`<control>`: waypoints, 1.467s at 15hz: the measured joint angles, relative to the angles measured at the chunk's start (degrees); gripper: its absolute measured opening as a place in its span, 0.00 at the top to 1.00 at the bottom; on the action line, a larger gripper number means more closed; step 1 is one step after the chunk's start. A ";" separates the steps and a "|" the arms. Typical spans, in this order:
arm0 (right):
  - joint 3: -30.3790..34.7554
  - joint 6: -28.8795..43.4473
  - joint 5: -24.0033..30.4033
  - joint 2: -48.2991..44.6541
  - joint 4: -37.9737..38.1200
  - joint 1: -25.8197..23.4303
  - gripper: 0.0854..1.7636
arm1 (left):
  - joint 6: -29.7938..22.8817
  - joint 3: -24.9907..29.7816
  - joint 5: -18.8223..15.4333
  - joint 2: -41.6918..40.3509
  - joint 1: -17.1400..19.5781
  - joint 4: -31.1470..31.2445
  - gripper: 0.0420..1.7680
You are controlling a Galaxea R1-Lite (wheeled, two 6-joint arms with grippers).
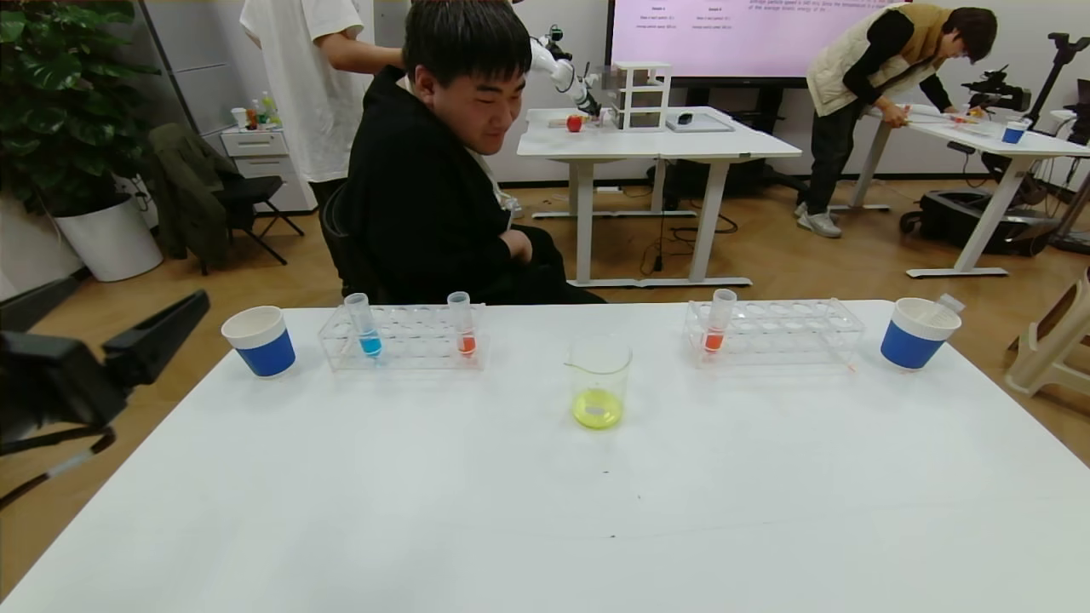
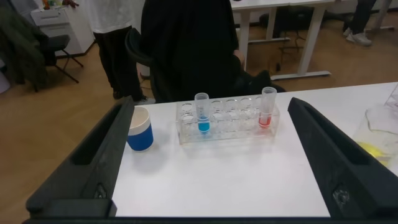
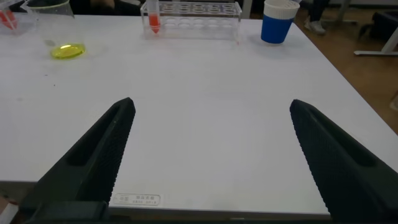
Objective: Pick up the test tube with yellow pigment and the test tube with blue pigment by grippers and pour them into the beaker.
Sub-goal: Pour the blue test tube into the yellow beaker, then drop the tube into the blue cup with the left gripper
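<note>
No legible text. A wall screen [image 1: 741, 34] far beyond the left gripper [image 1: 111, 358] carries lines of small print, too small to read. A small white label [image 3: 137, 199] just below the right gripper [image 3: 211, 155] bears marks, also unreadable. No brands or numbers made out.

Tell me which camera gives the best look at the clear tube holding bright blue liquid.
The left wrist view: the clear tube holding bright blue liquid stands upright in its clear plastic rack, framed between the open left gripper's fingers. The head view shows it smaller; the right wrist view misses it.
</note>
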 joint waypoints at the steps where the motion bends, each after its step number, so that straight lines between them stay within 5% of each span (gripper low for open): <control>1: 0.00 0.02 0.00 0.00 0.00 0.00 0.02 | -0.06 -0.11 0.02 5.47 0.11 -4.69 0.03; 10: 0.00 0.02 -0.04 0.00 0.00 0.00 0.02 | -0.59 -1.99 0.41 50.13 0.94 -44.15 0.03; 22: 0.00 0.11 -0.04 0.00 0.00 0.00 0.02 | -3.75 -24.59 0.44 68.46 1.67 -43.50 0.03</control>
